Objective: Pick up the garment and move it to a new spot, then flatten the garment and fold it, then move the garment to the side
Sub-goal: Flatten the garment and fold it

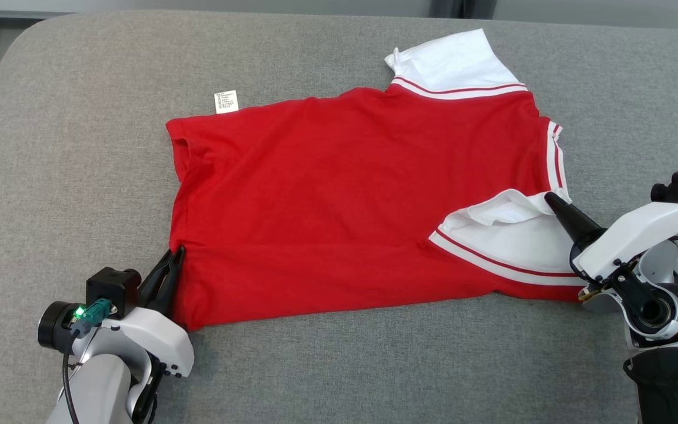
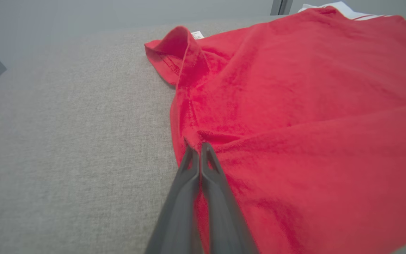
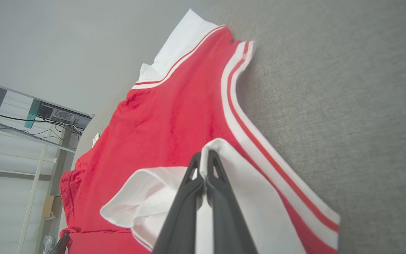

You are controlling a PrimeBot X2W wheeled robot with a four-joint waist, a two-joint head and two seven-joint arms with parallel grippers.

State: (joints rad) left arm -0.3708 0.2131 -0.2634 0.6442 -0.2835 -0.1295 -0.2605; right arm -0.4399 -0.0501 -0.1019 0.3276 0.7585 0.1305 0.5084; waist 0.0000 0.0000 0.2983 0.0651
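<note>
Left gripper [image 1: 177, 253] pinches the red garment [image 1: 345, 206] at its side edge; right gripper [image 1: 551, 200] clamps its white sleeve [image 1: 509, 229], on grey padding [image 1: 80, 147]

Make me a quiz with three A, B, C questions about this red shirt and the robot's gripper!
1. Where does the small white label stick out from the red short-sleeved shirt?
A) its far edge
B) the middle of its front
C) its near edge

2. What colour are the shirt's sleeves?
A) blue
B) white
C) green

3. What is the right gripper doing?
A) hanging open in the air
B) pinching a sleeve, shut
C) lying far from the shirt

Answers:
1 A, the label pokes out past the edge farthest from the robot.
2 B, both sleeves are white with red-striped trim.
3 B, its fingers meet on the sleeve's rim in the right wrist view.
</note>
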